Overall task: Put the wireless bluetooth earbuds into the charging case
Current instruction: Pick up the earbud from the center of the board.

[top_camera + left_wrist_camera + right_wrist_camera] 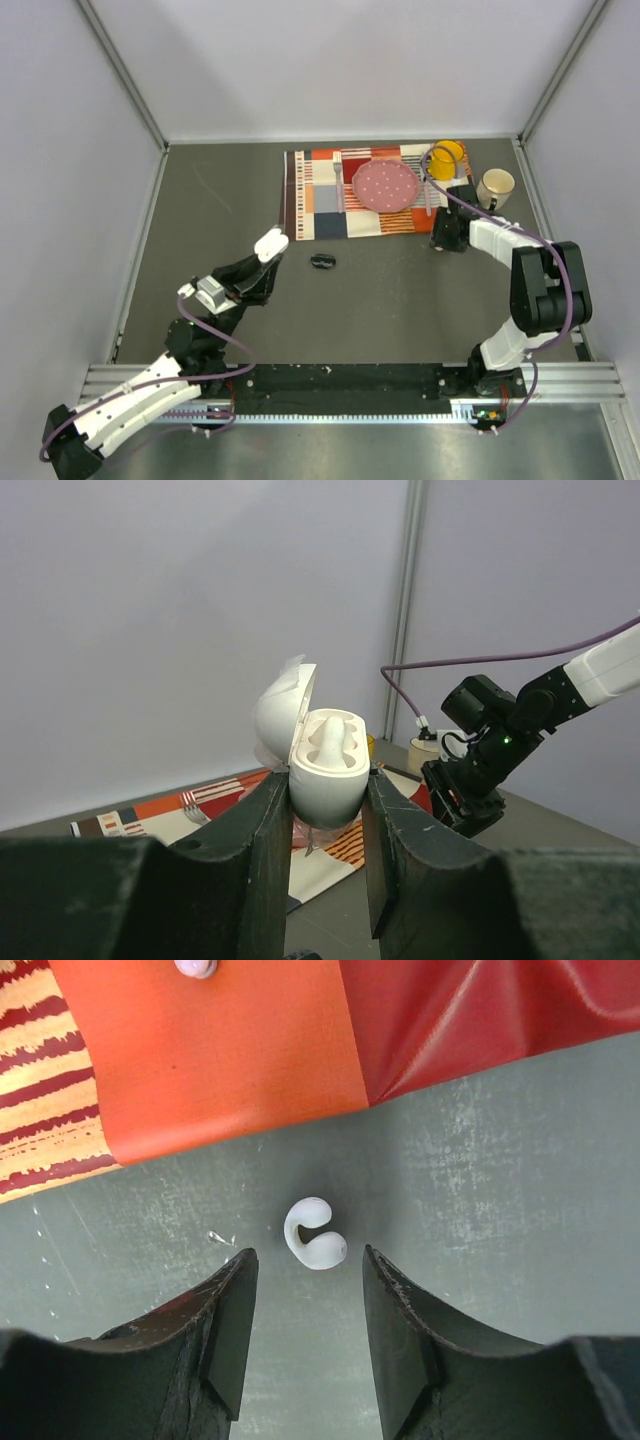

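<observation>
White earbud (315, 1234) lies betw open R jaws by placemat (200, 1060); L jaws grip open case (325, 755).

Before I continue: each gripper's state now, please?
Left gripper: closed on the open white plastic charging case.
Right gripper: open, empty, over a small white earbud.

A patchwork cloth (320, 190) lies flat on the grey table (400, 310), its near edge just beyond the right gripper (447, 240). On it, a pink dotted plate (385, 186) sits beyond and left of that gripper. A fork (339, 180) lies on the plate's far side from the gripper, and a pale-handled utensil (428, 195) lies on the near side. A yellow mug (447, 158) stands straight beyond the right gripper. A cream mug (495, 187) stands off the cloth to its right. A black oval pod (323, 260) lies on the table just right of the left gripper (270, 245).
</observation>
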